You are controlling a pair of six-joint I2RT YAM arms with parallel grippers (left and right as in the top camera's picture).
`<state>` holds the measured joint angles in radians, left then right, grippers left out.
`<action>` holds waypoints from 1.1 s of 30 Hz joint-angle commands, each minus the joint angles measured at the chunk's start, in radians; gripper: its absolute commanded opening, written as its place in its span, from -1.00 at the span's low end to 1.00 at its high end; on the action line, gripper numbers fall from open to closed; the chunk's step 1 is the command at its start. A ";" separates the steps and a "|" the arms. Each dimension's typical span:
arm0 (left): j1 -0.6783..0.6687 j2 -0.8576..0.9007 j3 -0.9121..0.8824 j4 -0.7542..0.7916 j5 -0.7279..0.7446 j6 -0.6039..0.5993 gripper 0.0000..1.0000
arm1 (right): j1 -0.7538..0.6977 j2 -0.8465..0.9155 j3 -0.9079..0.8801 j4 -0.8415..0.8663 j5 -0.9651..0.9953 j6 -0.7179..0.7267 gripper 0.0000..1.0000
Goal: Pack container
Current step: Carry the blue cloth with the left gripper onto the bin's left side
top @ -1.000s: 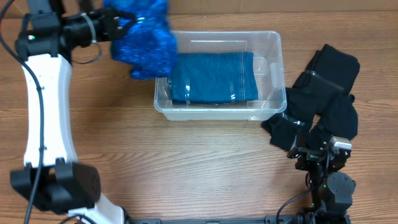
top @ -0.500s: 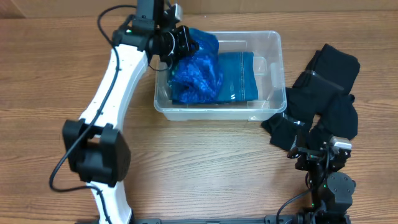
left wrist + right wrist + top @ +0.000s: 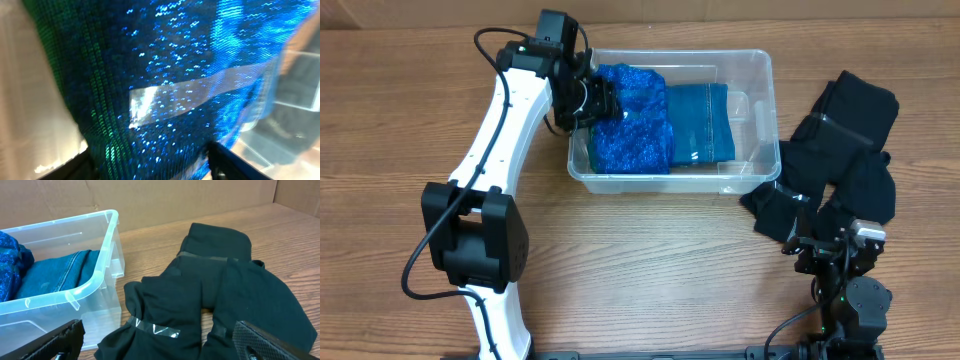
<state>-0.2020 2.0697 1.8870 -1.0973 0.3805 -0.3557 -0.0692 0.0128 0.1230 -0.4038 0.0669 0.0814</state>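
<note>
The left end effector (image 3: 603, 103) sat just inside the left end of the clear rectangular plastic tub (image 3: 670, 182), pressed against a crumpled bright blue sparkly cloth (image 3: 632, 135). On its wrist camera the two dark fingers (image 3: 227, 161) stood apart with the cloth filling the gap, and I couldn't tell whether they were pinching it or not. The cloth lay in the tub's left half, overlapping a folded denim-blue garment (image 3: 705, 120) that filled the right half. The tub stood on the wooden bench (image 3: 650, 260), towards the back and middle. To its right, the right end effector (image 3: 160, 342) was spread wide and held nothing, low by a heap of black taped garments (image 3: 845, 150) lying just beside the tub.
</note>
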 commanded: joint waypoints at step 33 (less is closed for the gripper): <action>-0.058 -0.004 0.254 0.084 0.087 0.092 0.28 | 0.005 -0.010 -0.005 0.005 0.006 0.000 1.00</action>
<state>-0.2848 2.2181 2.0079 -0.9558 0.4244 -0.3126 -0.0696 0.0128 0.1230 -0.4038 0.0673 0.0814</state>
